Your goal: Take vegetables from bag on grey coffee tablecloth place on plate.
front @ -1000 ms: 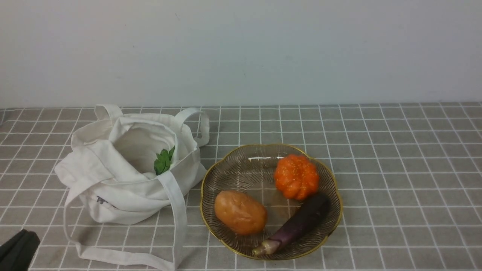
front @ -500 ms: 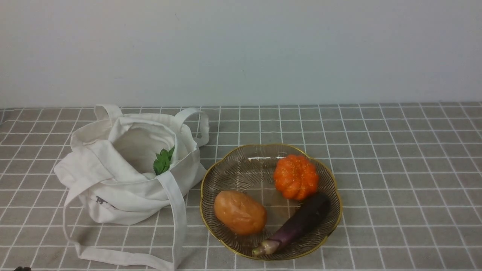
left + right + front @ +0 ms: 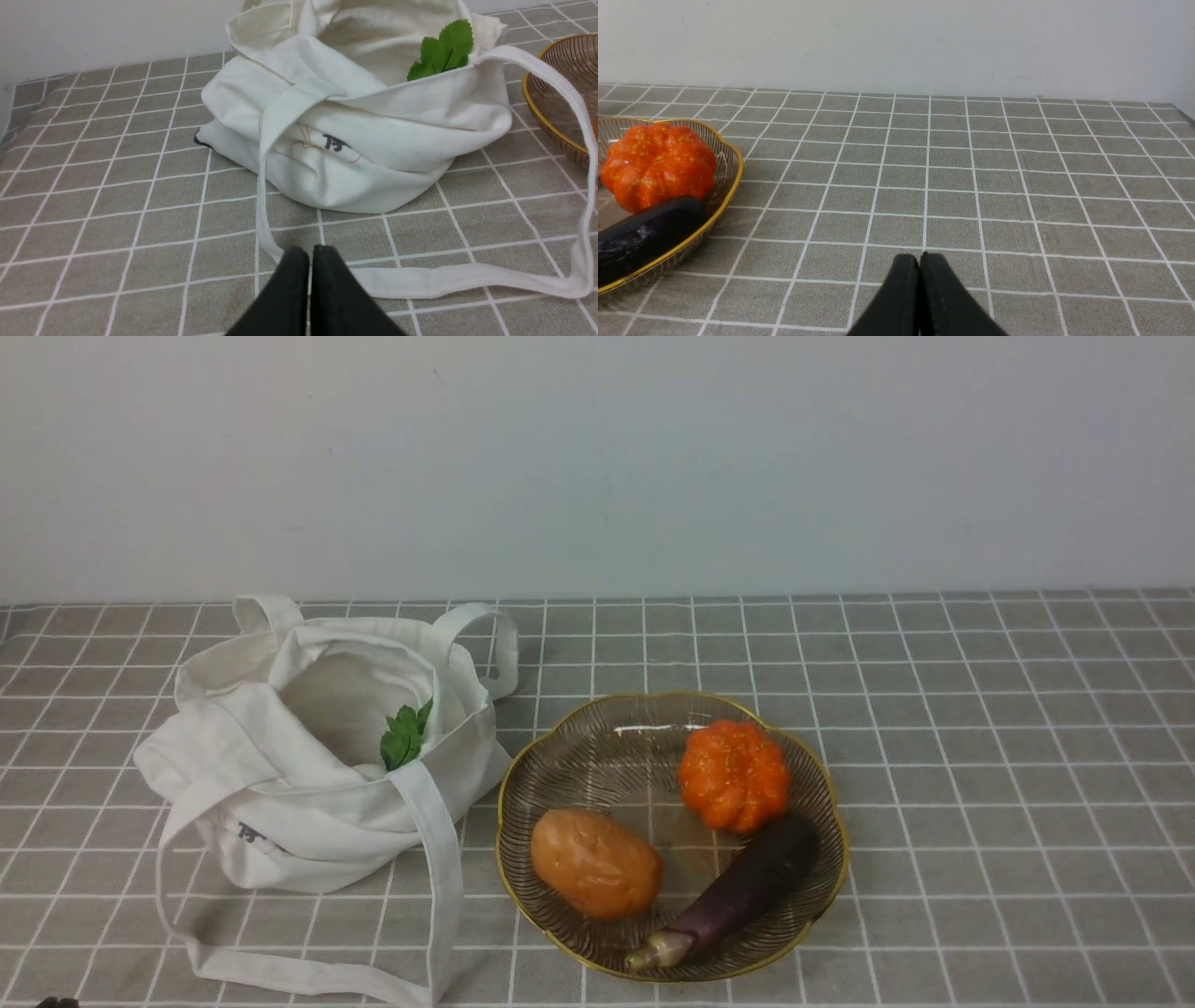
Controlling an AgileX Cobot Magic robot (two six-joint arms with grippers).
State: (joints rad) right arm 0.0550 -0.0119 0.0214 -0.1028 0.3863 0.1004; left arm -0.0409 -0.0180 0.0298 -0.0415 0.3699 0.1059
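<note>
Pincers: left gripper [image 3: 310,254] and right gripper [image 3: 919,261] are both resting pressed closed, gripping nothing, low over the grey coffee tablecloth [image 3: 980,728]. Bag [image 3: 308,756] is slumping open beside the plate [image 3: 569,756], a green leafy sprig [image 3: 404,735] poking from its mouth. Pumpkin [image 3: 734,773], potato [image 3: 596,861] and eggplant [image 3: 738,894] are sitting plated; judging by this, only the sprig is awaiting transfer.

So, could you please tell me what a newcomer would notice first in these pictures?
Probably the bright orange pumpkin on the gold-rimmed plate, right of centre, beside a potato and a dark eggplant. Next, the slumped white bag to the plate's left, a green sprig poking from its mouth.
</note>
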